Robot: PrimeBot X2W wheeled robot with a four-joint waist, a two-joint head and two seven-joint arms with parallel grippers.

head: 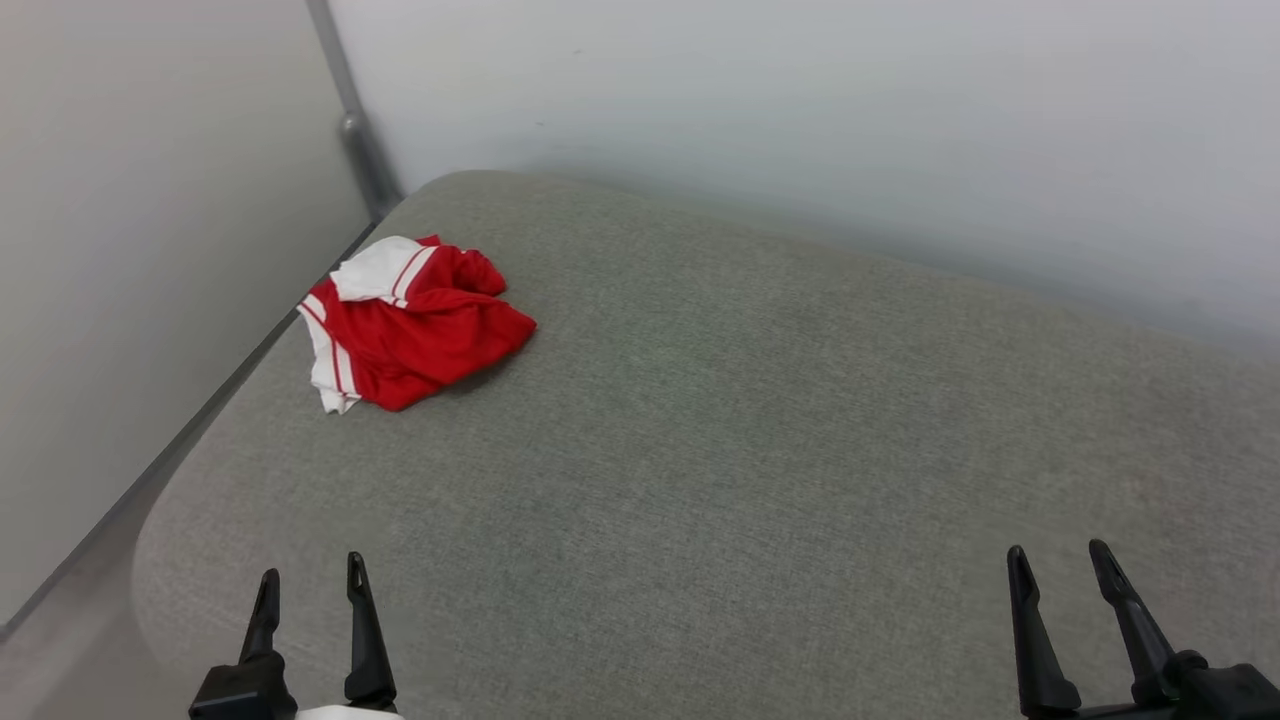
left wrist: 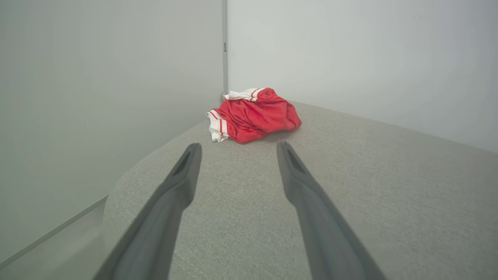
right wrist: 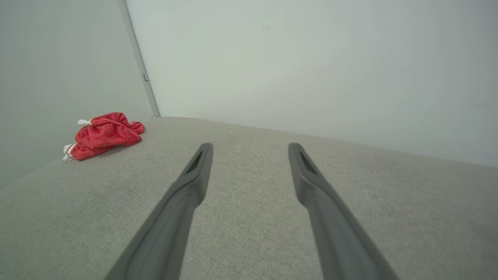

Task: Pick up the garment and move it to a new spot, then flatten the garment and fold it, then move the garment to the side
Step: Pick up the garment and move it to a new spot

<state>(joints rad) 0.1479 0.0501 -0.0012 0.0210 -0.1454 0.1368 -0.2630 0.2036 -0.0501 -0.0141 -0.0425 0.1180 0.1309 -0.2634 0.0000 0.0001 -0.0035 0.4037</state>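
The garment (head: 420,325), a red short-sleeved T-shirt of soft cloth with white sleeves and red-and-white striped trim, lies crumpled in a low heap at the far left corner of the surface (head: 760,470). This surface is a wide padded top covered in grey woven cloth, with rounded corners. One white sleeve sits on top of the heap toward the corner, and a white edge with red stripes lies along the side nearest the left rim.

The heap rests just inside that rim, near the left wall (head: 140,260), a plain pale panel, but apart from it, with a narrow gap between rim and wall. A slim grey metal post (head: 350,110) rises in the corner where the left wall meets the back wall (head: 800,110), which is also pale and plain. The garment lies near the foot of the post.

The left hand (head: 311,567), with two long dark fingers, hovers over the near left part of the surface, fingers spread wide and gripping nothing. In the left wrist view it points almost straight at the garment (left wrist: 256,116), with a stretch of bare grey cloth between them.

The right hand (head: 1057,549) is at the near right, well apart from the garment, its fingers also spread wide and empty. In the right wrist view it faces the back wall, and the garment (right wrist: 103,136) lies far off to the left.
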